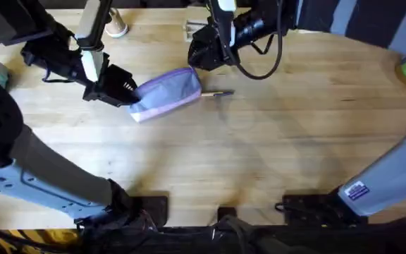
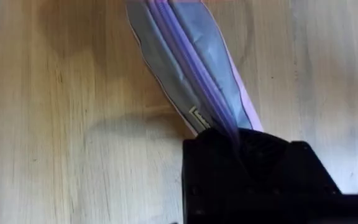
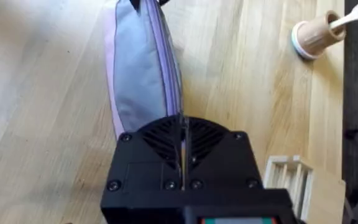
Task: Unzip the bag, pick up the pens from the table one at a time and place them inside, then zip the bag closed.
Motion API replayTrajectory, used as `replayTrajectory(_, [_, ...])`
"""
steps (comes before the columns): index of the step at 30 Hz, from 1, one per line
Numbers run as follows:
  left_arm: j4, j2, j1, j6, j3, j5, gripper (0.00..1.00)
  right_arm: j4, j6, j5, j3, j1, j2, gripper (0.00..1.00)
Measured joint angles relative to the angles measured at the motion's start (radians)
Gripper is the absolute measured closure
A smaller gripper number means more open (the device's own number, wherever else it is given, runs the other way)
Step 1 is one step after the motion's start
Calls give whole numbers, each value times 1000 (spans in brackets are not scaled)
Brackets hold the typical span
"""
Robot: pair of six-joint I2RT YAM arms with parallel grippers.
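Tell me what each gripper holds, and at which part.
Both hold the bag: the left gripper grips one end, the right gripper pinches the other end at the zipper line.

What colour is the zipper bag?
The bag is lavender-purple with a paler lilac edge; the right wrist view shows it best.

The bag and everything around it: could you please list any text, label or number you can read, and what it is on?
Nothing is legible.
Small tag on the bag, beside its zipper: too blurred to read.
Blue sticker on the right arm's base: too small to read.
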Motion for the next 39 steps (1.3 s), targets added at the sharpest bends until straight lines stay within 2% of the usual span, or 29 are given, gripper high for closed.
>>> replayTrajectory(12, [0, 0, 0, 0, 0, 0, 959, 73, -3, -124, 0, 123, 0, 970])
replayTrajectory(15, [0, 0, 0, 0, 0, 0, 959, 77, -3, -130, 0, 120, 0, 971])
replayTrajectory(19, [0, 0, 0, 0, 0, 0, 959, 78, -1, -131, 0, 70, 0, 959])
replayTrajectory(20, [0, 0, 0, 0, 0, 0, 959, 78, 0, -131, 0, 52, 0, 840])
replayTrajectory(25, [0, 0, 0, 0, 0, 0, 959, 54, -3, -96, 0, -51, 0, 129])
replayTrajectory(26, [0, 0, 0, 0, 0, 0, 959, 45, -6, -81, 0, -71, 0, 34])
replayTrajectory(31, [0, 0, 0, 0, 0, 0, 959, -5, -3, -28, 0, -122, 0, 5])
replayTrajectory(39, [0, 0, 0, 0, 0, 0, 958, -20, -3, -13, 0, -125, 28, 5])
